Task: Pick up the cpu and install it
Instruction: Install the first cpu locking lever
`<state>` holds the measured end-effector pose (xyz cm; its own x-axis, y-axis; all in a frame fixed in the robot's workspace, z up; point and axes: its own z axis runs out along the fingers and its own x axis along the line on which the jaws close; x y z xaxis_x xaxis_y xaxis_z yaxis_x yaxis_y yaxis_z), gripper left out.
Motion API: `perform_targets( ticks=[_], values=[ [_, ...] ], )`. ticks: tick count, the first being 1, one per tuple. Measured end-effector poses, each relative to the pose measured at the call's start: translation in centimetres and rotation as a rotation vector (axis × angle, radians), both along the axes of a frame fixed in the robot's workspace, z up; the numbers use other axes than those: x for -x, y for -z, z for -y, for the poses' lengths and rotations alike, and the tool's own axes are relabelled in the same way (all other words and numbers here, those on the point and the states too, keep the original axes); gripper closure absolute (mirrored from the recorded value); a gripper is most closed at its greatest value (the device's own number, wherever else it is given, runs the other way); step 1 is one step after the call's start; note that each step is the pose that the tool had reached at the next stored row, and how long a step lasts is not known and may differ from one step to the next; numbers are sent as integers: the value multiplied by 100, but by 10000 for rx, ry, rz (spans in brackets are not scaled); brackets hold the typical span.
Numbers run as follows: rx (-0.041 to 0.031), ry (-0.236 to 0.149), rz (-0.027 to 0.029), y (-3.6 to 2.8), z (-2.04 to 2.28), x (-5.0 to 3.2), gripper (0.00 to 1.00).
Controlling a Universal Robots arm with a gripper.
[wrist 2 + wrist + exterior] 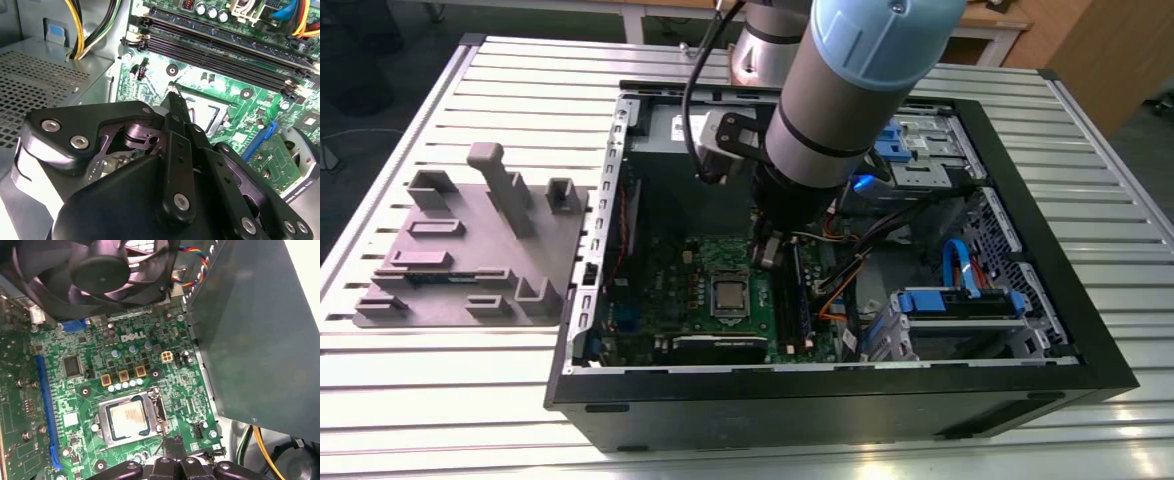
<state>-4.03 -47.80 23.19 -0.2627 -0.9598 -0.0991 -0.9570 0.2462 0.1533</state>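
- Silver-grey metal marks the cpu (pixel 128 419), which sits seated in the socket frame (pixel 161 412) on the green motherboard (pixel 90 385), at lower centre of the first wrist view.
- In the exterior view the cpu (pixel 728 293) lies at the centre of the frame, inside the open black computer case (pixel 854 415).
- The gripper (pixel 771 250) hangs over the motherboard just above and to the right of the cpu in the exterior view; it holds nothing.
- In the second wrist view the gripper (pixel 173 95) shows its black fingers (pixel 176 106) drawn together to a narrow tip, with no gap visible between them, poised over the edge of the socket.
- A black fan (pixel 102 270) occupies the upper left of the first wrist view.
- A grey moulded plate (pixel 467 250) with upright blocks rests on the slatted table (pixel 440 400) at the left of the exterior view, well apart from the gripper.
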Motion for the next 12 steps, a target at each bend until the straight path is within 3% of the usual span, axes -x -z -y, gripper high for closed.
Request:
perform_targets(
  ticks=[3, 5, 7, 12],
  values=[
    [19, -12, -1, 0, 4, 0, 90],
    [107, -42, 0, 1, 5, -1, 90],
    [119, -201, 13, 0, 7, 0, 90],
    [117, -531, 146, 9, 18, 4, 90]
  ],
)
